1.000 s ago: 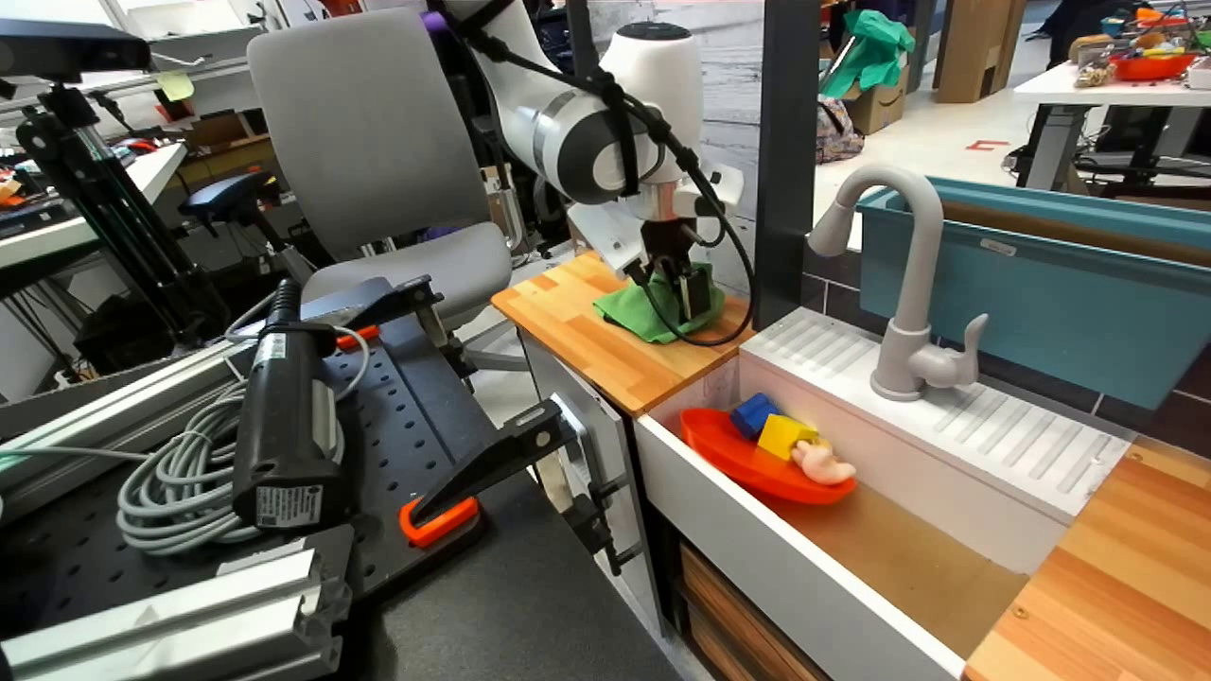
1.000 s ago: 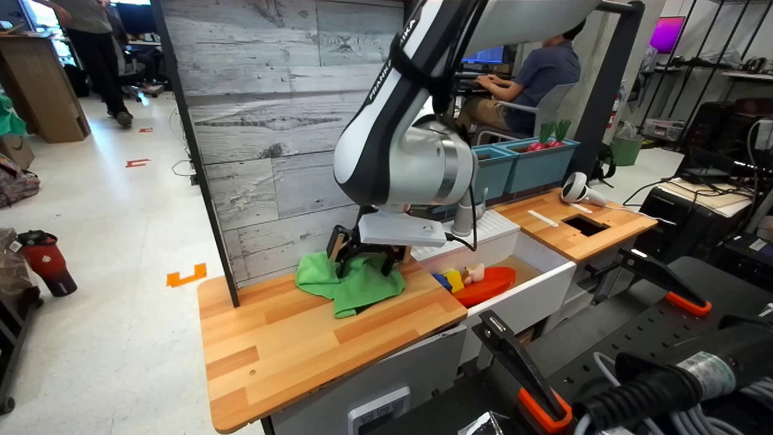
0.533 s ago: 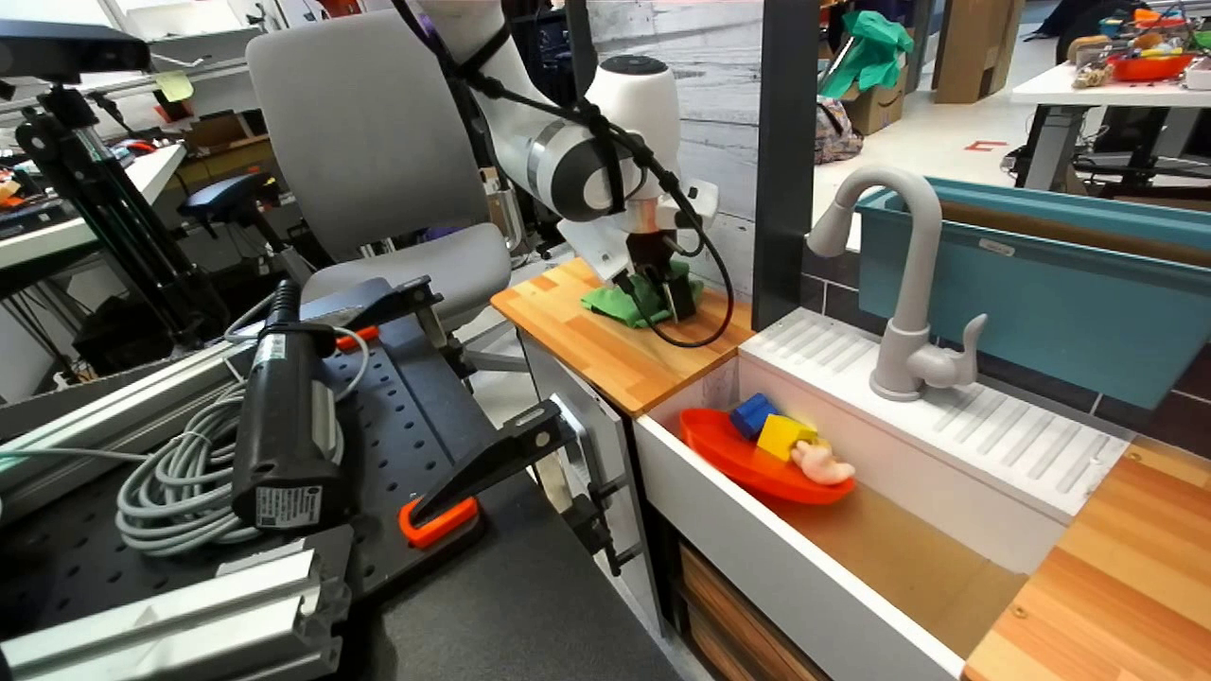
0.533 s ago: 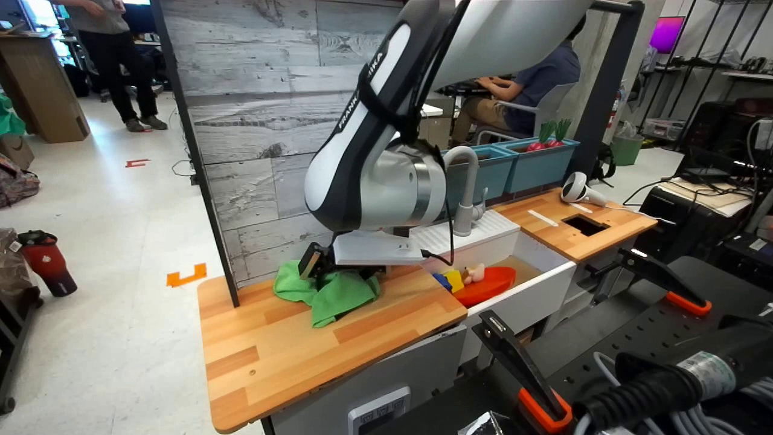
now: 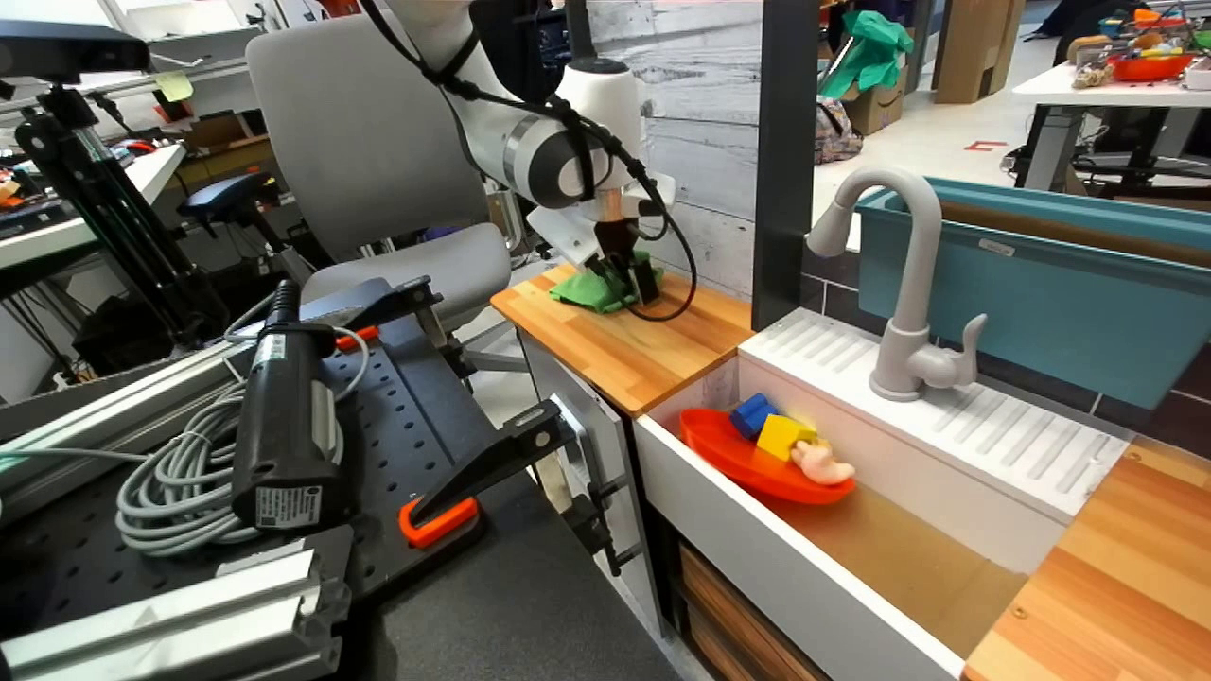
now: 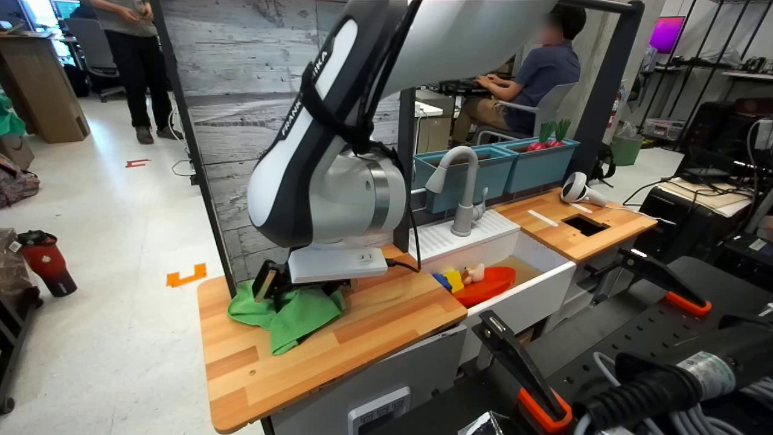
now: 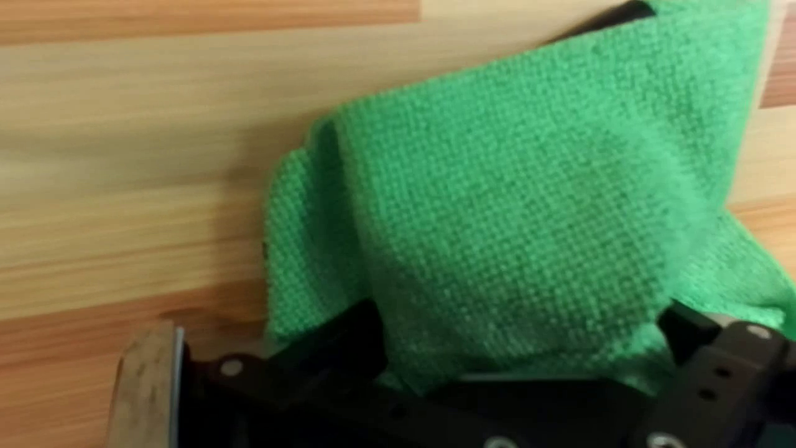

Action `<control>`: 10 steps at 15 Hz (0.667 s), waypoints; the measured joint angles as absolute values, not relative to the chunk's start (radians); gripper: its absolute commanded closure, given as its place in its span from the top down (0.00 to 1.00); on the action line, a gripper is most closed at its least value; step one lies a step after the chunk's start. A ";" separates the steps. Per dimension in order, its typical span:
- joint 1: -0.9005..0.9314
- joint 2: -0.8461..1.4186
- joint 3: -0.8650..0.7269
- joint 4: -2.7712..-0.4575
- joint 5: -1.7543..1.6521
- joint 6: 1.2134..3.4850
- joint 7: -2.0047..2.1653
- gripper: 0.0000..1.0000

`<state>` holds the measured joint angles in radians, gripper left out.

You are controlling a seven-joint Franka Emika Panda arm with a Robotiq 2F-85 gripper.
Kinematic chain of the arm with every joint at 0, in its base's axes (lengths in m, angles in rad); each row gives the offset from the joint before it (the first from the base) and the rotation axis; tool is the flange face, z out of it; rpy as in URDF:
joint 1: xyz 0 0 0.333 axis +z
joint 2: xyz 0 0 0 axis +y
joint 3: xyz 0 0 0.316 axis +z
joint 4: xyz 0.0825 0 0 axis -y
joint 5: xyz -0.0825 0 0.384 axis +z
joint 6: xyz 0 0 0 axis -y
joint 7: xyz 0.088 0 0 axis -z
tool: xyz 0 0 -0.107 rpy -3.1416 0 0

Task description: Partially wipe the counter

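The honey-coloured wooden counter (image 5: 624, 355) shows in both exterior views (image 6: 368, 332) and in the wrist view (image 7: 137, 137). A crumpled green cloth (image 6: 302, 323) lies on it near the grey wood-look panel; it shows too in an exterior view (image 5: 587, 291) and in the wrist view (image 7: 497, 199). My gripper (image 7: 522, 330) points down onto the cloth. Its two black fingers stand wide apart, with cloth bulging up between them. The fingertips are partly hidden in the folds. The gripper also shows in both exterior views (image 5: 636, 284) (image 6: 307, 296). A dark strip shows under one cloth edge.
The grey wood-look panel (image 6: 253, 121) stands upright behind the cloth. Beside the counter is a white sink (image 5: 814, 577) holding a red dish (image 5: 747, 468) with toy pieces. A tap (image 5: 908, 284) stands behind it. Clamps (image 6: 519, 368) grip a black table in front.
The arm and the green cloth under the gripper have slid together along the counter, away from the sink toward its far end. The fingers stay apart.
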<state>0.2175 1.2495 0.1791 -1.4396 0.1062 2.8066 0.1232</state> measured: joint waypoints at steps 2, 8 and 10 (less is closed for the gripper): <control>0.238 1.251 0.179 -1.433 0.104 2.792 0.115 1.00; 0.269 1.240 0.179 -1.455 0.097 2.785 0.084 1.00; 0.270 1.227 0.175 -1.478 0.097 2.787 0.082 1.00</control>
<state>0.2698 1.2275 0.1754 -1.4776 0.0969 2.7866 0.0825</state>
